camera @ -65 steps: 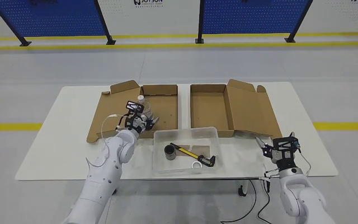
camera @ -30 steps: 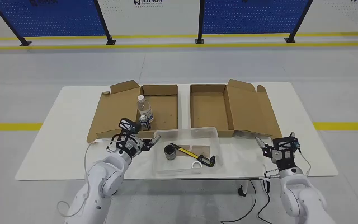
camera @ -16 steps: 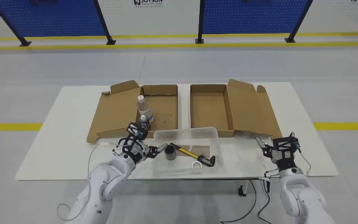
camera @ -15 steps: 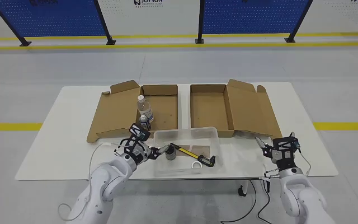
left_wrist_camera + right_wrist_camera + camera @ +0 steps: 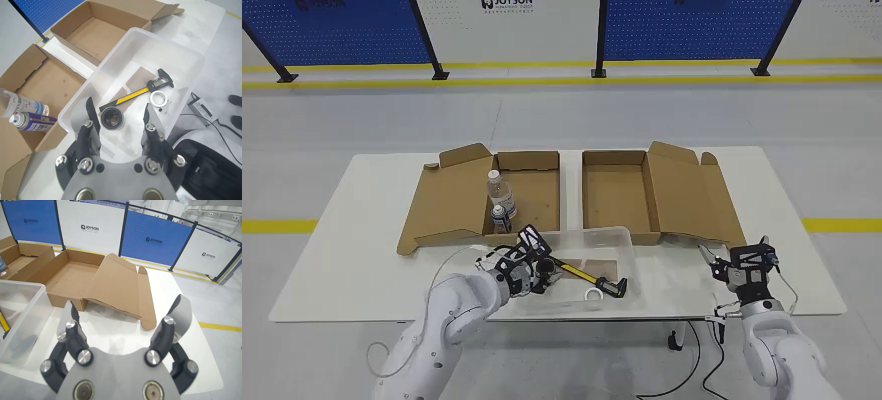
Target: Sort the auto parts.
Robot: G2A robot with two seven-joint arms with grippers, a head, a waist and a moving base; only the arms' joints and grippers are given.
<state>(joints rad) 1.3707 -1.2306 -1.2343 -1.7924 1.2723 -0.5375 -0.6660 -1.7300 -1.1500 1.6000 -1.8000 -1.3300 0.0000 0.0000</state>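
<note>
A clear plastic bin [image 5: 573,237] stands at the table's front middle. In it lie a dark metal cylinder [image 5: 112,118], a yellow and black caliper [image 5: 140,91] [image 5: 587,275] and a white ring [image 5: 158,98] [image 5: 594,294]. My left gripper [image 5: 119,108] [image 5: 532,268] hangs open over the bin's left end, its fingers either side of the cylinder and above it. My right gripper [image 5: 125,305] [image 5: 739,262] stands open above the bare table near the front right edge, holding nothing.
The left cardboard box [image 5: 539,198] holds a bottle of alcohol and a spray can [image 5: 500,215] [image 5: 28,122]. The right cardboard box [image 5: 617,197] [image 5: 75,273] has a bare floor, with its flaps spread on the table behind my right gripper.
My left arm has swung from the left box rightward and forward to the bin's left end, its gripper open throughout. The right arm has kept still.
</note>
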